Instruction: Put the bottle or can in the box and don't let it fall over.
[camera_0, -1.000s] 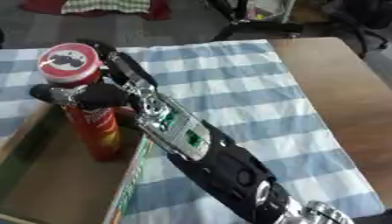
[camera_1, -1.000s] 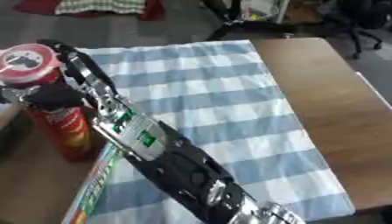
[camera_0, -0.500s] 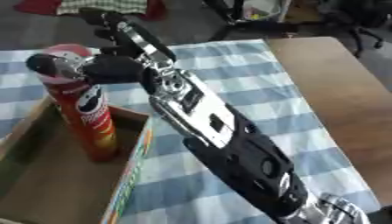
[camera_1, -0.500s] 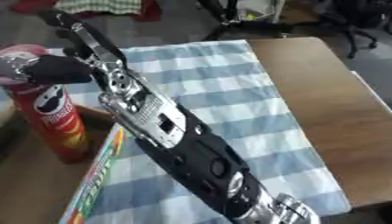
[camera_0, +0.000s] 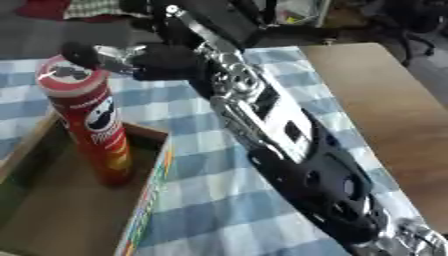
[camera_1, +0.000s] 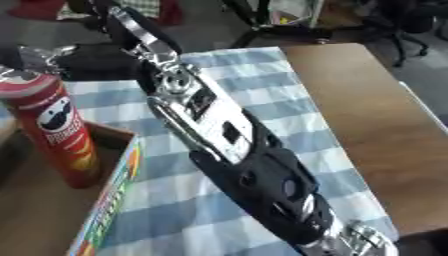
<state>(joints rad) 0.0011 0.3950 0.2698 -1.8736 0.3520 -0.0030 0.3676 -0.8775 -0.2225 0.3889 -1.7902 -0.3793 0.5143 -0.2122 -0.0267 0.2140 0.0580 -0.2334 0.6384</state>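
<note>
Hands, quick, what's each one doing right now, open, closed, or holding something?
Right hand: open, fingers released, beside the top of the red can, which stands upright in the box.
Left hand: not in view.

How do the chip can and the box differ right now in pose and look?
The chip can is tall, round and red, standing upright; the box is low, wide and open-topped, with brown cardboard inside and a colourful printed rim. The can stands inside the box near its far right corner, rising well above the wall. The right hand is beside the can's top. Both sit on the checked cloth.
</note>
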